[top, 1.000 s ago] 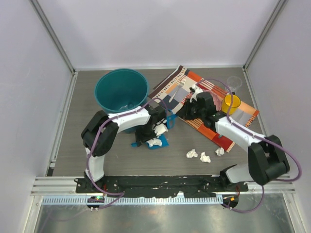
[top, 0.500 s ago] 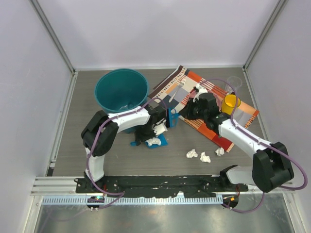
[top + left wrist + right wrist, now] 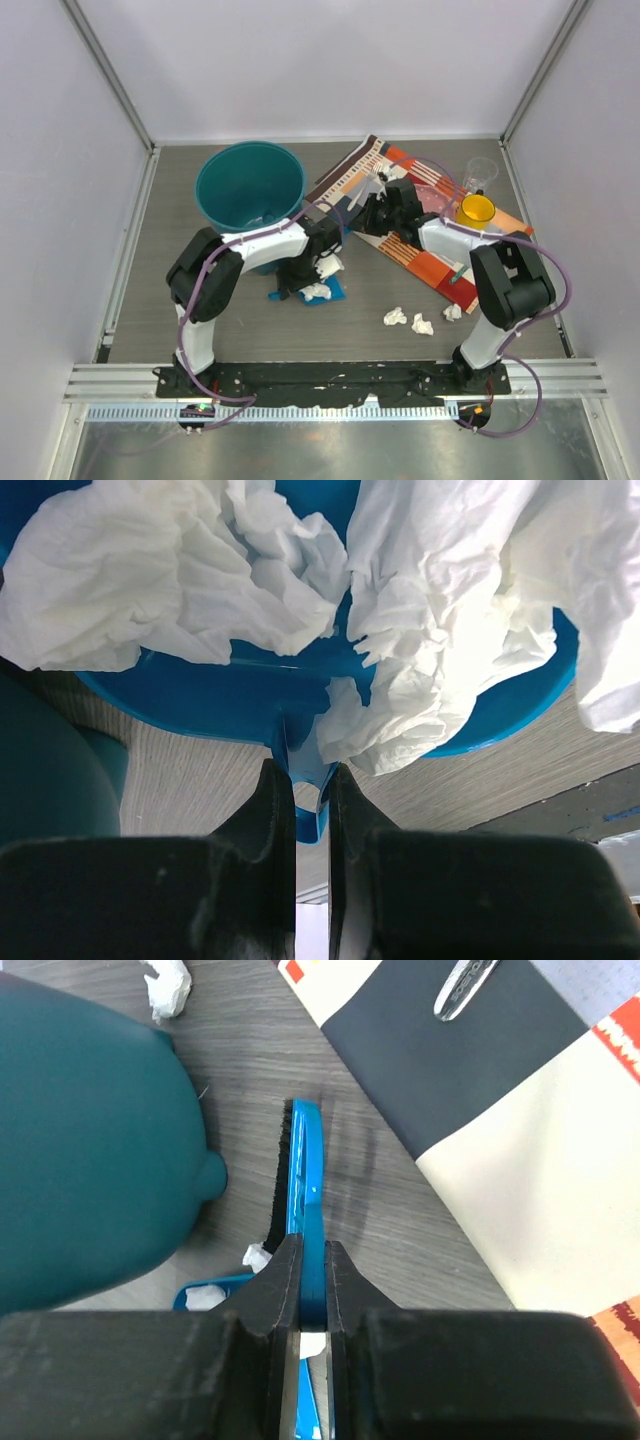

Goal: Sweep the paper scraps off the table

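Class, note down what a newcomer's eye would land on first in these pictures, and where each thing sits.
The big teal bucket at the far left stands out first. Just in front of it, the left gripper is clamped on the handle of a blue dustpan heaped with white paper scraps. On the right lie a bright striped placemat and a yellow cup.
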You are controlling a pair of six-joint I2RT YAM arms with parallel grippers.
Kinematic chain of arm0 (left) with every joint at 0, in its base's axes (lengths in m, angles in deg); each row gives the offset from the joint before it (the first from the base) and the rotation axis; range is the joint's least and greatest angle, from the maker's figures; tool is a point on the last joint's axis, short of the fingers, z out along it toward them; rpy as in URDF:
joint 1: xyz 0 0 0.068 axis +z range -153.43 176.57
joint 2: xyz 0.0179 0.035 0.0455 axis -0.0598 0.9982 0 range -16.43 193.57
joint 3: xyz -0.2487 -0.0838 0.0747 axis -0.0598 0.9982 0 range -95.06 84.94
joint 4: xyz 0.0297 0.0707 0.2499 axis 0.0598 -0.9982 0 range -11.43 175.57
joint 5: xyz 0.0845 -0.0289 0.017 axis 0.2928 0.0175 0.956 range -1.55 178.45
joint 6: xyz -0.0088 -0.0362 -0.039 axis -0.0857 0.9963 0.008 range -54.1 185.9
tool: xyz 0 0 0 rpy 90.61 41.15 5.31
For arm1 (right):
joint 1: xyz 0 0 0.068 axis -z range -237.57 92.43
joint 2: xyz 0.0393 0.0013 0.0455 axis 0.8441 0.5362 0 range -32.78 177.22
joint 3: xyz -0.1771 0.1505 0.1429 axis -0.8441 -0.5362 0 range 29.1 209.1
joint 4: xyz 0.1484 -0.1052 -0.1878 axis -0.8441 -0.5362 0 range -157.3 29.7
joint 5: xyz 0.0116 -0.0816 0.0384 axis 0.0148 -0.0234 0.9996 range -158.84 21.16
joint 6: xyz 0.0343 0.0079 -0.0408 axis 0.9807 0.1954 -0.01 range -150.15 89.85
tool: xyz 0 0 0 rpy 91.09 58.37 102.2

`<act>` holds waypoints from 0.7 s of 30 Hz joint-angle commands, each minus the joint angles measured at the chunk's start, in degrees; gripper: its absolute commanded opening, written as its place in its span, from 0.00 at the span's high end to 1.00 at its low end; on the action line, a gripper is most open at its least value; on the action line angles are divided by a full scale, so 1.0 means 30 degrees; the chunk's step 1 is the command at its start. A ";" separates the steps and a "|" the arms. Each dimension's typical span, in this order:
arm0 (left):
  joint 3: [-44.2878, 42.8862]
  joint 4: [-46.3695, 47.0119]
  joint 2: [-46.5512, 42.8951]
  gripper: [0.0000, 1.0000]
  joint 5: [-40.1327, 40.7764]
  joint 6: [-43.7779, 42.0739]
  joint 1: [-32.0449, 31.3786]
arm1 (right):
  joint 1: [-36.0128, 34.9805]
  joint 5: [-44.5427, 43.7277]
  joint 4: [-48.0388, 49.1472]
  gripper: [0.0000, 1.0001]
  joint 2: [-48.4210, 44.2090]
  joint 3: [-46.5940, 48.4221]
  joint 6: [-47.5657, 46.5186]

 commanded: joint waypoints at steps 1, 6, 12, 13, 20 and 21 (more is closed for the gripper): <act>0.0028 -0.0085 -0.0709 1.00 0.0073 -0.0024 0.0310 | -0.0075 0.0796 0.0013 0.99 -0.1262 -0.0693 -0.0090; -0.0118 0.0003 -0.0533 1.00 0.0015 -0.0082 0.0428 | -0.0075 0.0118 -0.0427 0.99 -0.4018 -0.2799 -0.0414; -0.0557 0.0120 -0.0183 1.00 0.0015 -0.0082 0.0486 | -0.0221 0.1317 0.1415 0.99 -0.6978 -0.5728 0.1369; -0.0673 0.0178 -0.0123 1.00 0.0044 -0.0082 0.0487 | -0.0250 0.1465 0.2230 0.99 -0.7213 -0.6054 0.1606; -0.0822 0.0062 0.0024 1.00 -0.0043 -0.0082 0.0487 | -0.0368 0.0650 -0.0012 0.99 -0.8444 -0.5506 0.0820; -0.0763 0.0062 -0.0034 1.00 -0.0072 -0.0169 0.0487 | -0.0339 -0.0369 -0.1352 0.99 -0.8939 -0.5182 0.0411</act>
